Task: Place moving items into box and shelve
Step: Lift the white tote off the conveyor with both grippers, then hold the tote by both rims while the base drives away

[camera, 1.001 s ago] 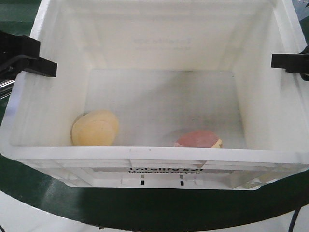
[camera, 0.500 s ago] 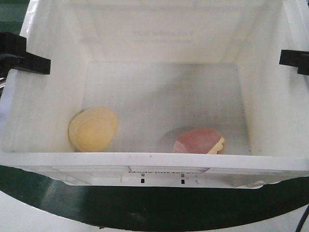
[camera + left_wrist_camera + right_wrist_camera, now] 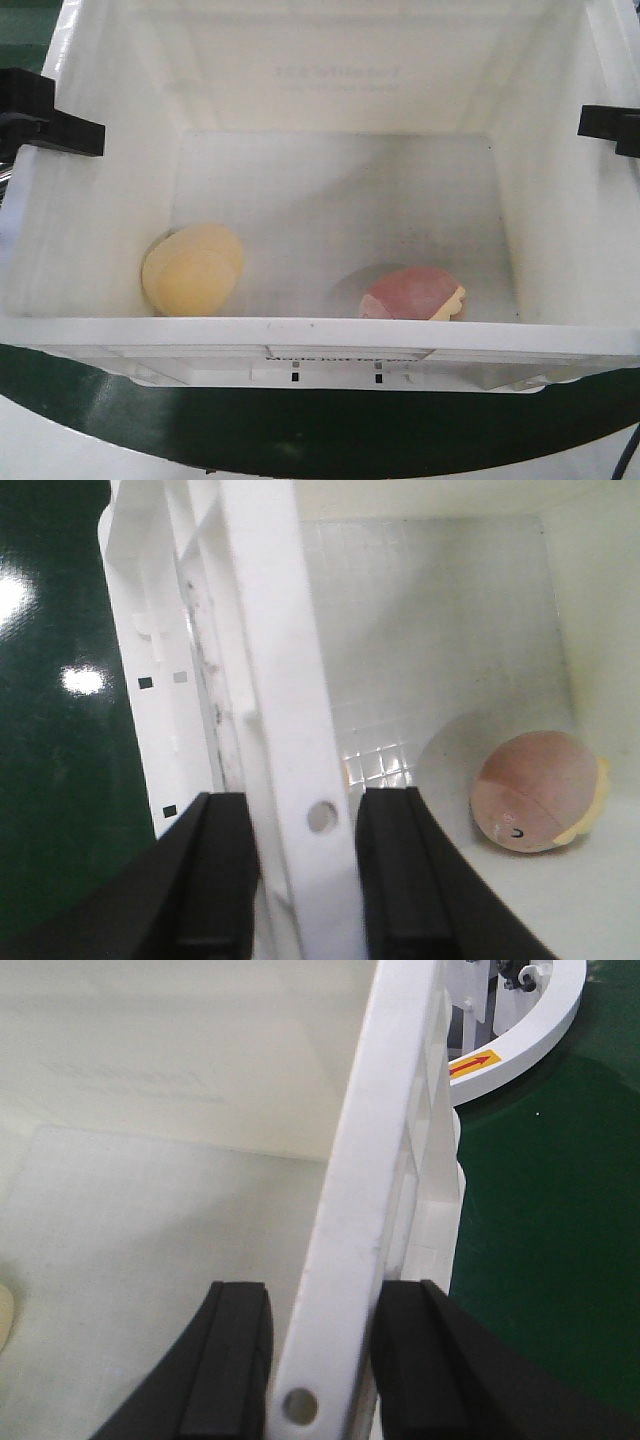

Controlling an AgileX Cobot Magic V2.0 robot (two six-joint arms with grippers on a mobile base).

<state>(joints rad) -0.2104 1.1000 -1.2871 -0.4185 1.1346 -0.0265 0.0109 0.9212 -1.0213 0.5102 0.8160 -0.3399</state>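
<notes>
The white box (image 3: 320, 335) fills the front view, with black print on its near wall. The pale yellow toy (image 3: 193, 270) lies on the box floor at the near left. The pinkish-red toy (image 3: 412, 295) with a yellow edge lies at the near right and also shows in the left wrist view (image 3: 540, 792). My left gripper (image 3: 60, 125) is shut on the box's left rim (image 3: 270, 630), one finger on each side (image 3: 305, 880). My right gripper (image 3: 610, 128) is shut on the right rim (image 3: 385, 1110) in the same way (image 3: 320, 1360).
A dark green surface (image 3: 60, 780) lies below the box on both sides (image 3: 560, 1210). A white curved base edge with a red arrow label (image 3: 520, 1030) lies beyond the right rim. A white curved edge (image 3: 60, 450) shows under the box's front.
The box has come nearer the front camera and looks larger. More of its floor shows, and both grippers sit further out in the picture. In the last half second, almost nothing moved.
</notes>
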